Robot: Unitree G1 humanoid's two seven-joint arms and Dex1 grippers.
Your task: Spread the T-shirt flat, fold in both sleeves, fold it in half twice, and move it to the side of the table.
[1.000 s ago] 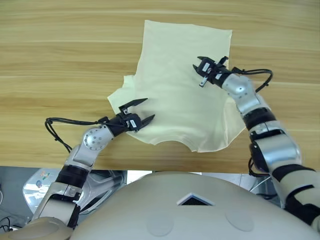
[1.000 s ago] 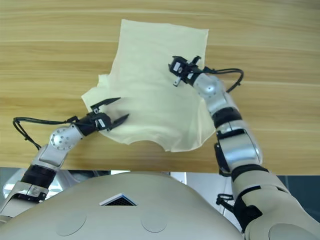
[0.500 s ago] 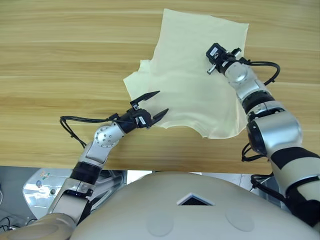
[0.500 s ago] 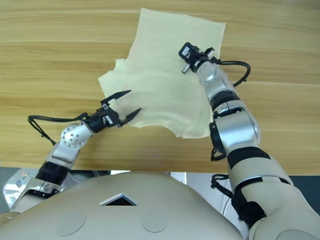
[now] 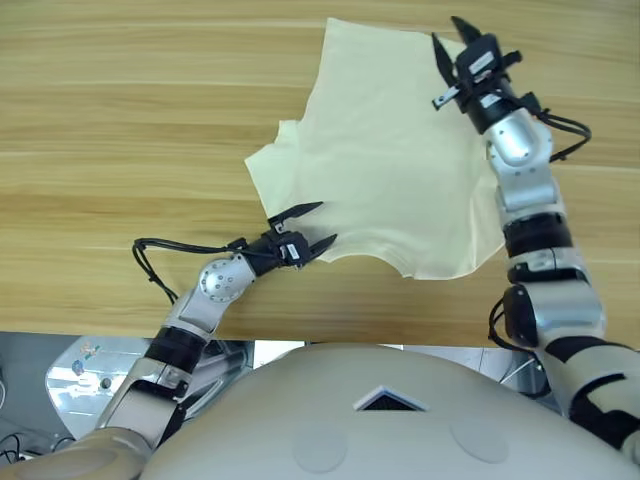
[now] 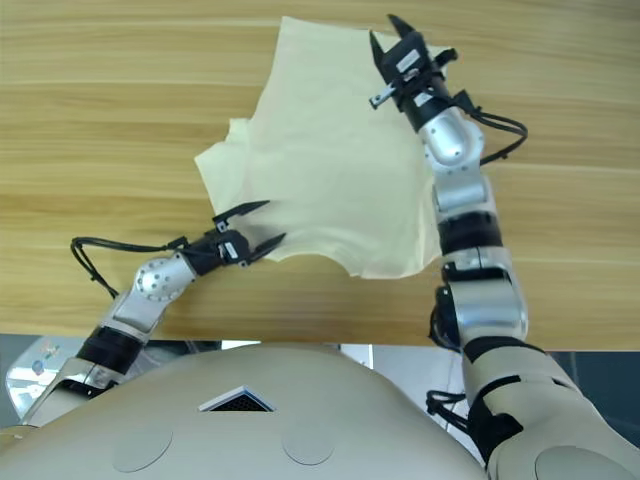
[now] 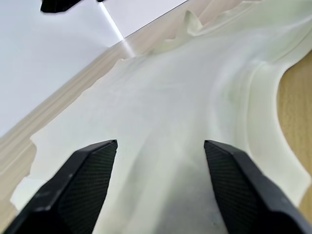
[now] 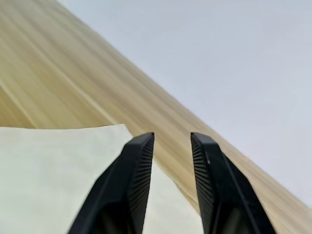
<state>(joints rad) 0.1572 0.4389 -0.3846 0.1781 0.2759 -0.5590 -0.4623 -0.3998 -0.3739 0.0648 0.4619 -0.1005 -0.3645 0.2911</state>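
A pale yellow T-shirt [image 5: 385, 150] lies on the wooden table [image 5: 130, 130], roughly spread, with its collar cut-out toward the near edge and its left sleeve [image 5: 268, 165] bunched. My left gripper [image 5: 311, 223] is open at the shirt's near-left edge beside the collar. In the left wrist view its fingers [image 7: 83, 187] straddle the cloth [image 7: 175, 107] without pinching it. My right gripper [image 5: 449, 33] is open over the shirt's far right corner. The right wrist view shows that corner [image 8: 63, 161] under the right gripper [image 8: 171, 137], with nothing between the fingers.
Bare wood stretches left of the shirt and along the far side. The table's near edge [image 5: 120, 332] runs just behind my left arm. A black cable [image 5: 160, 250] loops off the left wrist.
The right gripper moved from above the shirt's right side out to its far right corner, and its fingers now stand apart. The left gripper crept slightly nearer the collar edge.
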